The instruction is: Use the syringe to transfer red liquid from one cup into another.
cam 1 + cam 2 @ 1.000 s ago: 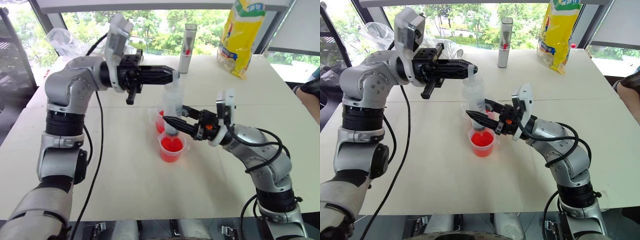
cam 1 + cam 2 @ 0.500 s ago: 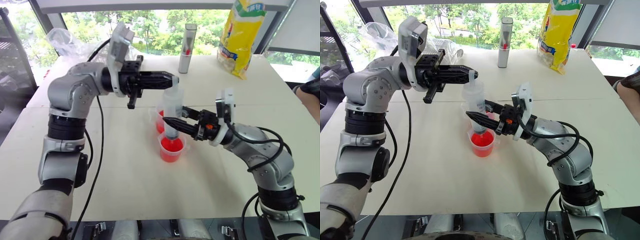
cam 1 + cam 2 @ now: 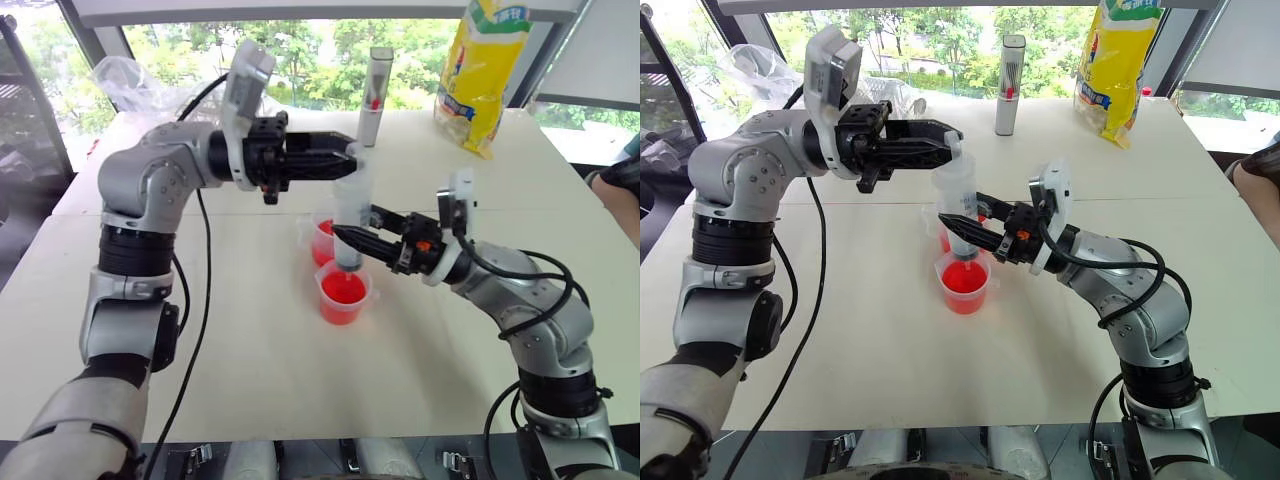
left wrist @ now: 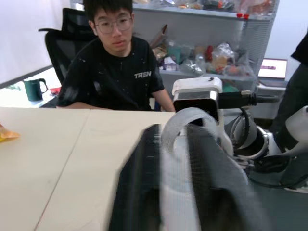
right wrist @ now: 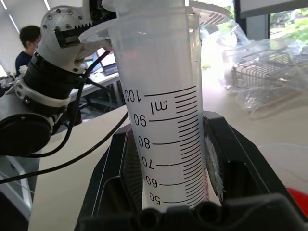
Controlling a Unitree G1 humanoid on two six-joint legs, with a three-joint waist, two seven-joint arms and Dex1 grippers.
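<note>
Syringe (image 3: pixel 349 215) work is at the end of the emptying step, I think. It stands straight up over the near cup (image 3: pixel 343 296) of red liquid (image 3: pixel 342 288), with its tip down at the cup's mouth. The right gripper (image 3: pixel 345 236) has its two black fingers squeezed tight on the clear barrel, low down. The left gripper (image 3: pixel 345 160) reaches in from the side at the top of the syringe, by the white plunger (image 3: pixel 953 146). I cannot tell if its fingers are pinching the plunger or sitting loose around it. A second cup (image 3: pixel 322 240) with red liquid sits just behind the near cup. Next, the left gripper likely lets go of the plunger, while the right one keeps the barrel steady.
</note>
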